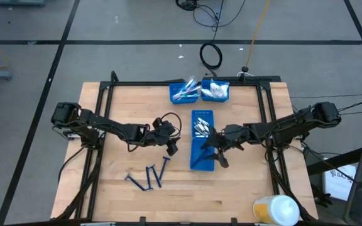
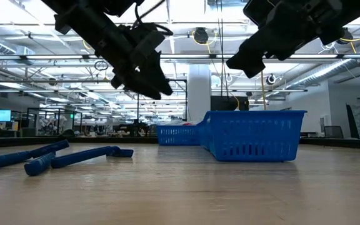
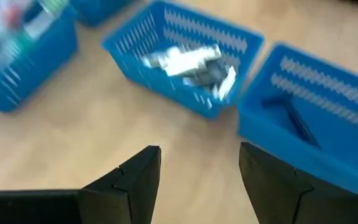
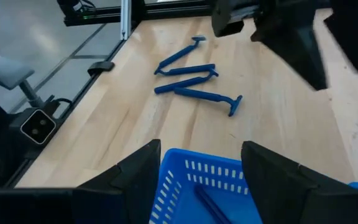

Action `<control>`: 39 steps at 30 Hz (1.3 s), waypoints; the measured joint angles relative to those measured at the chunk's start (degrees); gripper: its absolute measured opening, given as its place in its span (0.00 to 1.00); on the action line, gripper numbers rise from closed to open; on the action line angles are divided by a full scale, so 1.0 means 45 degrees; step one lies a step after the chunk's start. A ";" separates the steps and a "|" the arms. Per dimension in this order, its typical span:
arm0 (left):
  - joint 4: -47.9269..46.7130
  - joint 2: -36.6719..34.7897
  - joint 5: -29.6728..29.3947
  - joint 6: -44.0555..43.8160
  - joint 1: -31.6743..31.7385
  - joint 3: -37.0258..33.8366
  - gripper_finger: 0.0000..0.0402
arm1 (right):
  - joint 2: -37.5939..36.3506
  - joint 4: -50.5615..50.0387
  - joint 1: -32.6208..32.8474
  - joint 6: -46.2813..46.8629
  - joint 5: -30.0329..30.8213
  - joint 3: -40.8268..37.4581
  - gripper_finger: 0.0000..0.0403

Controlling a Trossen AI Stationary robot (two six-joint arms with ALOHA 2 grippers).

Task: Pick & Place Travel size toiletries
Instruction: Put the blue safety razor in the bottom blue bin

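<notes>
Razors [image 2: 55, 157] lie closest to the low camera, four dark blue ones loose on the table [image 1: 244, 194] near my left side. One razor already lies in the near bin [image 4: 229, 186], under my right gripper [image 1: 217, 152], whose fingers are spread and empty. My left gripper [image 1: 168, 143] hangs above bare wood, also spread with nothing between the fingers. I judge the next pick is mine on the left: drop over one handle, clear of its neighbours, and close squarely across it.

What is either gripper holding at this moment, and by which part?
Nothing. The left gripper is open and empty above the bare table; the right gripper is open and empty over the blue bin.
</notes>
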 joint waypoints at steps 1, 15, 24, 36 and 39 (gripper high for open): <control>-0.0232 0.0005 0.0372 -0.0178 -0.0015 -0.0001 0.53 | 0.0000 0.0000 0.0000 0.0000 -0.0011 0.0000 0.53; -0.3230 0.0069 0.5381 -0.5453 -0.2336 -0.0015 0.53 | 0.0000 -0.0010 0.0000 -0.0389 -0.0036 0.0000 0.52; -0.3584 0.1083 0.5001 -0.6842 -0.2069 -0.0010 0.53 | 0.0000 0.0095 0.0000 -0.0384 -0.0039 0.0000 0.52; -0.4030 0.2605 0.5288 -0.6208 -0.1223 0.0139 0.52 | 0.0005 0.0087 -0.0005 -0.0393 -0.0039 0.0000 0.52; -0.4171 0.2575 0.5254 -0.6032 -0.1213 0.0155 0.50 | 0.0005 0.0087 -0.0005 -0.0393 -0.0029 0.0000 0.52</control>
